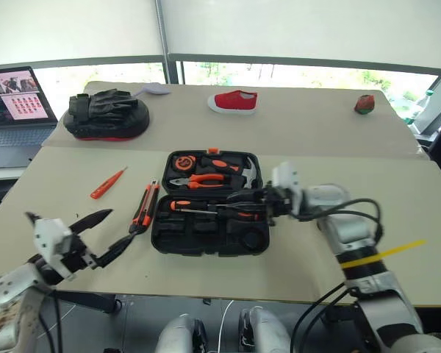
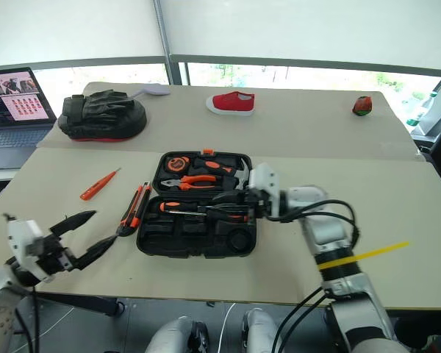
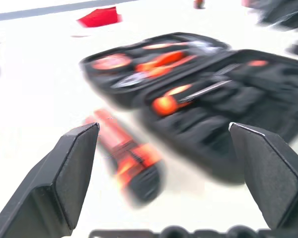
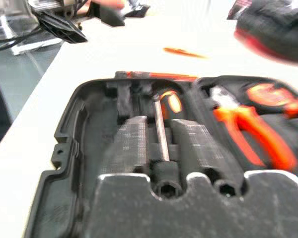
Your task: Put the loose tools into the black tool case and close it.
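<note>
The right gripper (image 1: 239, 197) hangs level over the near half of the flat black moulded-plastic tool case (image 1: 209, 239), pointing toward nine o'clock; its two black fingers sit a small way apart, straddling the shaft of an orange-and-black-handled screwdriver (image 1: 195, 208) that lies in a recess there, though I cannot tell whether they touch it. The case lies open on the beige tabletop (image 1: 73, 213), and its far half at twelve o'clock holds the orange-handled pliers (image 1: 202, 179), a round orange tape measure (image 1: 182, 162) and a hammer (image 1: 248, 172).

The left gripper (image 1: 106, 234) is at the table's near edge, around eight o'clock from the case, its fingers spread wide with nothing between them. Just beyond its tips, beside the case's nine o'clock edge, lies an orange-black utility knife. Farther out toward ten o'clock rests the slim all-orange screwdriver (image 1: 106, 183).
</note>
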### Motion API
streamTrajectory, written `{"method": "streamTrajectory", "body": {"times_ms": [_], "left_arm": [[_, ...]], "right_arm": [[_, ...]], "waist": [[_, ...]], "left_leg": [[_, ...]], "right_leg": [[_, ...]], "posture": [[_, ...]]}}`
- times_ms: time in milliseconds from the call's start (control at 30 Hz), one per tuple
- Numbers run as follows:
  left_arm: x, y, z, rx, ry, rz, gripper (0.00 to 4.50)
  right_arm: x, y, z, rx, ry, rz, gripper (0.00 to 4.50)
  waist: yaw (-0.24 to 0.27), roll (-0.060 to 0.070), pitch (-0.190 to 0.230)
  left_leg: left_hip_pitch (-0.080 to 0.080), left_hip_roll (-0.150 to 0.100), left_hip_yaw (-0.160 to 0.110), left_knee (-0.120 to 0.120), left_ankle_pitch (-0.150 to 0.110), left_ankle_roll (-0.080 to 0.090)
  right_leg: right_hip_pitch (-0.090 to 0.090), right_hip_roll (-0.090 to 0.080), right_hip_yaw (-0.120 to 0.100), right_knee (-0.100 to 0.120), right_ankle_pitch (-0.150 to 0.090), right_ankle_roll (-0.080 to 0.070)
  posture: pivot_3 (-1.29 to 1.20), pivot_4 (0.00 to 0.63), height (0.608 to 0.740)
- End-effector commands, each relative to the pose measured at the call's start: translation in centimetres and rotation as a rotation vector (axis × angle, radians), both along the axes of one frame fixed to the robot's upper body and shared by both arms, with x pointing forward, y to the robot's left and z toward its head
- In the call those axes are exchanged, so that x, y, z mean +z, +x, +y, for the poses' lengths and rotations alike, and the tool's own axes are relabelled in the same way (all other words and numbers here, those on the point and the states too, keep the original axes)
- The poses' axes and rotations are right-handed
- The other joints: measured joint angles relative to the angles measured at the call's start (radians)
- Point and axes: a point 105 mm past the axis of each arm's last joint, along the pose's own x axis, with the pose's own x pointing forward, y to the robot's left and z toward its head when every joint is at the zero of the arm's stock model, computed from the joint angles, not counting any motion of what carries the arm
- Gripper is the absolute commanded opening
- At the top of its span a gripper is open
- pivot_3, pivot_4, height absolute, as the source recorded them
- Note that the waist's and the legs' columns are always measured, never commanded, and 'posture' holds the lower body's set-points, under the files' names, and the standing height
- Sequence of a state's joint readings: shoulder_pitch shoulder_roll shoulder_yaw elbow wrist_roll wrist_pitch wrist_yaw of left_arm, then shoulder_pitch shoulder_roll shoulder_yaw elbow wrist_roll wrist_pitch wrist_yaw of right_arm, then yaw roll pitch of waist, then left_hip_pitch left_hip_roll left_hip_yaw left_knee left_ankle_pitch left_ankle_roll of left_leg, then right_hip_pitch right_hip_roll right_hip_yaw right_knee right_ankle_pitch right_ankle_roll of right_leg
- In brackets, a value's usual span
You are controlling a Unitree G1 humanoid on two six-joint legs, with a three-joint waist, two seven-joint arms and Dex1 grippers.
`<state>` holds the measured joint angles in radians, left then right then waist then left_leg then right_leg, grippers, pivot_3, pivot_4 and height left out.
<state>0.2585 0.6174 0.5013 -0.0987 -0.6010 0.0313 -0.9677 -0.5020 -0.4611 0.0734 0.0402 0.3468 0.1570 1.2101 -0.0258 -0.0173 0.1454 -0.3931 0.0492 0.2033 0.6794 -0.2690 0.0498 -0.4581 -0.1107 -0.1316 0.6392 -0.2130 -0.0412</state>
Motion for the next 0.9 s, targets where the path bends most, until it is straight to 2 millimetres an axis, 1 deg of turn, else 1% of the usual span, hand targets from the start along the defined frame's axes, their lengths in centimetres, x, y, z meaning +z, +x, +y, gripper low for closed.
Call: {"method": "streamTrajectory", "body": {"times_ms": [33, 67, 100, 133, 200, 267, 300, 367, 433, 500, 567, 600, 633, 700, 767, 800, 833, 900], "left_arm": [[-0.3, -2.0, 4.8, 0.253, -0.038, 0.009, 4.50], [-0.8, -2.9, 6.5, 0.351, -0.047, 0.026, 4.50], [-1.3, -3.8, 8.2, 0.450, -0.036, 0.045, 4.50], [-1.6, -4.3, 9.0, 0.500, -0.041, 0.053, 4.50], [-2.1, -5.3, 9.9, 0.546, -0.071, 0.085, 4.50], [-2.5, -5.9, 10.6, 0.566, -0.110, 0.112, 4.50], [-2.7, -6.1, 10.9, 0.581, -0.131, 0.122, 4.50], [-2.6, -6.1, 11.4, 0.604, -0.150, 0.126, 4.50], [-2.1, -5.5, 11.4, 0.600, -0.185, 0.127, 4.50], [-1.5, -4.3, 10.9, 0.567, -0.210, 0.133, 4.50], [-0.5, -2.6, 10.0, 0.499, -0.211, 0.139, 4.50], [0.2, -1.1, 9.5, 0.480, -0.203, 0.144, 4.50], [1.3, 1.5, 8.5, 0.430, -0.201, 0.156, 4.50], [2.6, 4.4, 7.5, 0.383, -0.178, 0.179, 4.50], [2.8, 6.1, 7.2, 0.370, -0.147, 0.205, 4.50], [2.8, 7.6, 7.1, 0.370, -0.134, 0.222, 4.50], [2.8, 8.9, 7.1, 0.372, -0.124, 0.239, 4.50], [2.7, 11.0, 6.7, 0.360, -0.097, 0.274, 4.50]], "right_arm": [[0.4, -1.5, -2.2, -0.105, 0.075, -0.081, 2.85], [-0.3, -2.4, -3.1, -0.107, 0.086, -0.100, 3.16], [-0.7, -3.2, -3.9, -0.108, 0.112, -0.115, 3.62], [-0.9, -3.5, -4.4, -0.124, 0.141, -0.125, 3.88], [-1.5, -3.6, -5.6, -0.196, 0.157, -0.138, 4.47], [-2.3, -3.8, -6.6, -0.257, 0.152, -0.117, 4.47], [-2.4, -4.2, -7.1, -0.269, 0.189, -0.084, 4.47], [-2.7, -4.6, -7.6, -0.288, 0.222, -0.043, 4.47], [-2.9, -5.1, -7.6, -0.284, 0.196, -0.075, 4.47], [-2.7, -5.2, -7.5, -0.293, 0.201, -0.096, 4.47], [-2.1, -5.4, -6.9, -0.276, 0.214, -0.098, 4.47], [-1.7, -5.6, -6.4, -0.260, 0.224, -0.102, 4.47], [-0.9, -5.6, -5.5, -0.238, 0.243, -0.116, 4.47], [0.1, -5.7, -4.4, -0.213, 0.269, -0.126, 4.47], [0.6, -5.7, -3.8, -0.200, 0.279, -0.125, 4.47], [0.9, -5.6, -3.4, -0.189, 0.284, -0.125, 4.47], [1.1, -5.6, -3.1, -0.180, 0.286, -0.128, 4.47], [1.3, -5.6, -2.7, -0.169, 0.286, -0.130, 4.47]], "waist": [[0.004, 0.000, 0.000], [0.007, -0.001, 0.001], [0.010, -0.001, 0.001], [0.012, -0.001, 0.001], [0.012, -0.002, 0.002], [0.013, -0.002, 0.003], [0.013, -0.002, 0.003], [0.021, -0.004, 0.004], [0.022, -0.005, 0.004], [0.024, -0.005, 0.004], [0.027, -0.005, 0.004], [0.029, -0.005, 0.004], [0.032, -0.005, 0.004], [0.047, -0.006, 0.005], [0.043, -0.006, 0.005], [0.037, -0.005, 0.004], [0.035, -0.005, 0.004], [0.030, -0.005, 0.004]], "left_leg": [[0.000, 0.000, 0.000, -0.001, 0.000, 0.000], [0.000, 0.000, 0.000, -0.001, 0.000, 0.000], [0.000, 0.000, 0.000, -0.001, 0.000, 0.000], [0.000, 0.000, 0.000, -0.002, -0.001, 0.000], [0.000, 0.000, -0.001, -0.002, -0.001, 0.002], [0.000, 0.000, -0.001, -0.001, -0.003, 0.005], [0.000, 0.000, -0.001, -0.001, -0.005, 0.008], [0.002, 0.000, -0.003, -0.001, -0.006, 0.009], [0.002, 0.000, -0.003, -0.001, -0.006, 0.009], [0.001, 0.000, -0.004, -0.001, -0.006, 0.010], [0.001, 0.000, -0.004, -0.001, -0.006, 0.010], [0.001, 0.000, -0.005, -0.001, -0.006, 0.009], [0.001, 0.000, -0.005, -0.001, -0.006, 0.008], [0.000, 0.000, -0.007, -0.001, -0.004, 0.005], [-0.001, 0.000, -0.008, -0.001, -0.002, 0.002], [-0.001, 0.000, -0.008, -0.002, 0.002, -0.004], [-0.001, 0.000, -0.007, -0.002, 0.002, -0.004], [-0.004, -0.001, -0.006, -0.002, 0.002, -0.003]], "right_leg": [[0.000, 0.000, 0.000, 0.000, 0.000, 0.000], [0.000, 0.000, 0.000, 0.000, 0.000, 0.000], [0.000, 0.000, -0.001, -0.001, -0.001, 0.000], [0.000, 0.000, -0.001, -0.002, -0.001, 0.001], [0.001, 0.000, -0.002, -0.005, -0.001, 0.001], [0.002, 0.000, -0.002, -0.005, 0.000, 0.003], [0.001, 0.000, -0.002, -0.007, 0.000, 0.003], [0.002, -0.002, -0.004, -0.009, -0.002, 0.000], [0.002, -0.003, -0.005, -0.010, -0.002, 0.000], [0.002, -0.003, -0.005, -0.010, -0.002, 0.000], [0.002, -0.003, -0.006, -0.009, -0.002, 0.000], [0.002, -0.003, -0.007, -0.009, -0.001, 0.000], [0.002, -0.003, -0.007, -0.008, -0.001, 0.000], [0.002, -0.003, -0.010, -0.007, -0.001, 0.001], [0.002, -0.002, -0.013, -0.007, 0.002, 0.001], [0.003, -0.002, -0.012, -0.008, 0.004, 0.002], [0.004, -0.002, -0.011, -0.008, 0.004, 0.002], [0.003, 0.000, -0.012, -0.008, 0.004, 0.002]], "posture": [[0.00, 0.150, 0.740], [0.00, 0.150, 0.740], [0.00, 0.150, 0.740], [0.00, 0.150, 0.740], [0.00, 0.150, 0.740], [0.00, 0.150, 0.740], [0.00, 0.150, 0.740], [0.00, 0.150, 0.740], [0.00, 0.150, 0.740], [0.00, 0.150, 0.740], [0.00, 0.150, 0.740], [0.00, 0.150, 0.740], [0.00, 0.150, 0.740], [0.00, 0.150, 0.740], [0.00, 0.150, 0.740], [0.00, 0.150, 0.740], [0.00, 0.150, 0.740], [0.00, 0.150, 0.740]]}}
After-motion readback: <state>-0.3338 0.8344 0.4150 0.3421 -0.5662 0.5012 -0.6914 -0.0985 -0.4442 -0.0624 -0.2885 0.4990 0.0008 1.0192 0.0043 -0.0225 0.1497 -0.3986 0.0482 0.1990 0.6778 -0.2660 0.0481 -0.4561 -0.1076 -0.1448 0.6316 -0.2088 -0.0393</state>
